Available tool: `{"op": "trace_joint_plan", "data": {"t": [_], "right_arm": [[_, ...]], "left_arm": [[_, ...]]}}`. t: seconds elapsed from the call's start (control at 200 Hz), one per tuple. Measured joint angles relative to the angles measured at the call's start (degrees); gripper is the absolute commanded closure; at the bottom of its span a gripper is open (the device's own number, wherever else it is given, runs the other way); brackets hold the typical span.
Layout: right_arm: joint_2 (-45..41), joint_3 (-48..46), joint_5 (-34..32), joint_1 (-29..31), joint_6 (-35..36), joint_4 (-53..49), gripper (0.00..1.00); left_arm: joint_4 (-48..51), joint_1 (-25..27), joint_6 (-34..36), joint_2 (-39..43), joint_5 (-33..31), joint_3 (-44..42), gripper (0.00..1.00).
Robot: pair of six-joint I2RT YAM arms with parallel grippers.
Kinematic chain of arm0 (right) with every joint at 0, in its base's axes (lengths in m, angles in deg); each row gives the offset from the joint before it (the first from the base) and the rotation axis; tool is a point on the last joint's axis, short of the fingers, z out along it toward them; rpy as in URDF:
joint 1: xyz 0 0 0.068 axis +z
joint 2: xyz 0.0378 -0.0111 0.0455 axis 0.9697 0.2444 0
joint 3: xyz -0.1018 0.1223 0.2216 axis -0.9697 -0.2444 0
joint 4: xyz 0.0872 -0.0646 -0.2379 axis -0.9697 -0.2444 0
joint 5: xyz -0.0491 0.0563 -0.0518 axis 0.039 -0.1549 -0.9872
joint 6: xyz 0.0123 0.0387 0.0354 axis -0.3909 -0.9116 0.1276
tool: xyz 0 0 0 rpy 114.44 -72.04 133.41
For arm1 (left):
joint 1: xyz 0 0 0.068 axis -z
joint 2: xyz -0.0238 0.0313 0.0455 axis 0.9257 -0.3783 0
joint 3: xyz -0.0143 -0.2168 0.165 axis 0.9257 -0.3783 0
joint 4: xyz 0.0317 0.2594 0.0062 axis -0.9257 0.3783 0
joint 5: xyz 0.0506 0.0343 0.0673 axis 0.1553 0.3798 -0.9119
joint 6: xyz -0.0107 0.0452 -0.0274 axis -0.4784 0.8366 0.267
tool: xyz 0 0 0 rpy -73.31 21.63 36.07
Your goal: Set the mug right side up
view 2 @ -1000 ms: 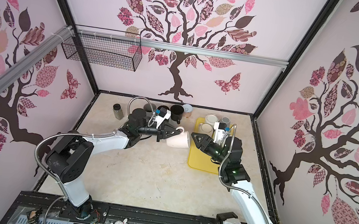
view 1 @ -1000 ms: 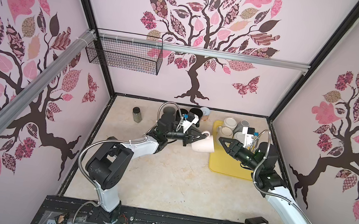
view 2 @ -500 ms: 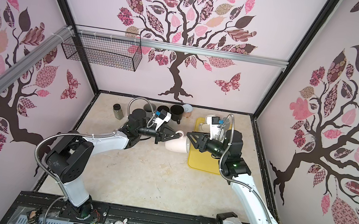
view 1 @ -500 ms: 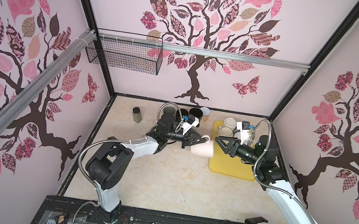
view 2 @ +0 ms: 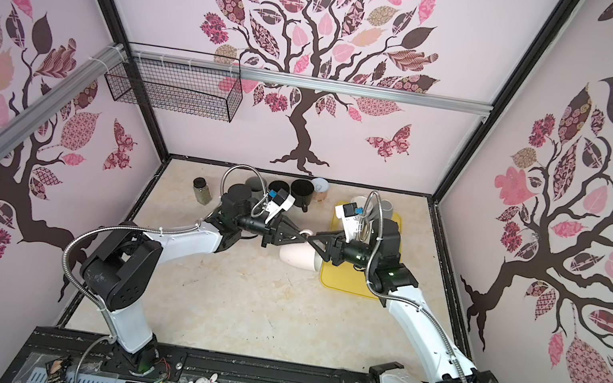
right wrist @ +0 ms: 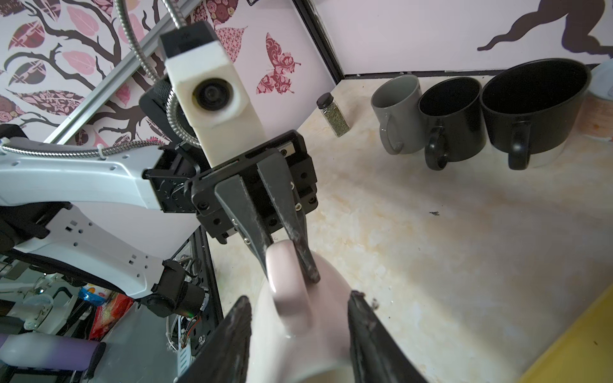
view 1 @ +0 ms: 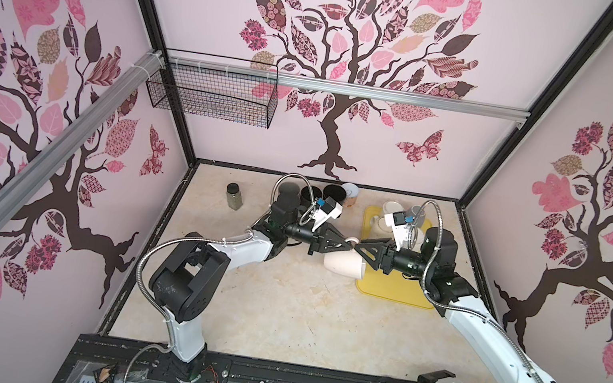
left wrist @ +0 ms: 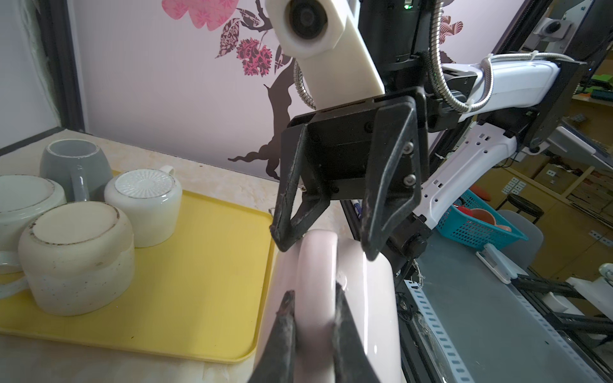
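- The mug (view 1: 341, 265) is on its side, handle (right wrist: 288, 282) uppermost, at the left edge of the yellow tray (view 1: 393, 291). It is about half turned and not yet upright.
- The left pincer (left wrist: 313, 308) is clamped on the handle.
- The right pincer (left wrist: 326, 248) has its jaws apart, astride the handle; I cannot tell whether they press the wall.
- Left to do, by my judgement: finish the turn and set the base down.
- Upturned cups (left wrist: 76, 255) fill the tray's far part, and dark mugs (right wrist: 451, 116) line the back wall.
- The bare tabletop (view 1: 278, 301) in front gives the most open room.
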Motion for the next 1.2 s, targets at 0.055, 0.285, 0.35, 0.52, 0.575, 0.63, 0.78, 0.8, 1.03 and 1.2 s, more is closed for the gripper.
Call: {"op": "trace_joint_plan", "data": {"t": [0.055, 0.285, 0.35, 0.52, 0.575, 0.63, 0.78, 0.8, 1.03, 1.2], "right_arm": [[0.59, 0.2, 0.07, 0.09, 0.76, -0.2, 0.58], [2.16, 1.18, 0.98, 0.63, 2.71, -1.05, 0.62], [2.54, 1.9, 1.16, 0.94, 3.3, -1.62, 0.66], [3.1, 3.76, 2.38, 1.75, 6.08, -3.72, 1.0], [3.28, 3.85, 2.14, 1.84, 6.56, -4.02, 1.0], [3.34, 3.85, 1.99, 1.86, 6.91, -4.72, 1.0], [3.34, 3.85, 0.61, 2.08, 7.61, -6.29, 1.0], [3.34, 3.85, 0.37, 2.12, 7.65, -6.4, 1.0], [5.18, 8.07, -4.0, 2.54, 8.15, -12.24, 1.0], [6.25, 8.83, -7.67, 2.54, 8.15, -13.88, 1.0]], "left_arm": [[0.04, 0.02, -0.2, -0.09, 0.48, 0.07, 1.0], [2.54, -0.02, -0.42, -0.48, 1.88, 0.9, 1.0], [3.41, 0.02, -0.31, -0.59, 2.36, 1.4, 1.0], [6.1, -0.15, 0.74, -0.57, 3.41, 2.23, 1.0], [7.43, -0.24, 1.7, -0.57, 3.43, 2.45, 1.0], [9.14, -0.2, 2.86, -0.57, 3.37, 2.62, 1.0], [13.38, -0.09, 6.34, -0.52, 2.73, 3.06, 0.92], [13.79, -0.07, 6.67, -0.48, 2.58, 3.06, 0.87], [17.44, -0.17, 10.16, 0.83, -2.08, 3.04, 0.56], [17.29, -0.13, 10.97, 1.79, -4.74, 3.04, 0.5]]}}
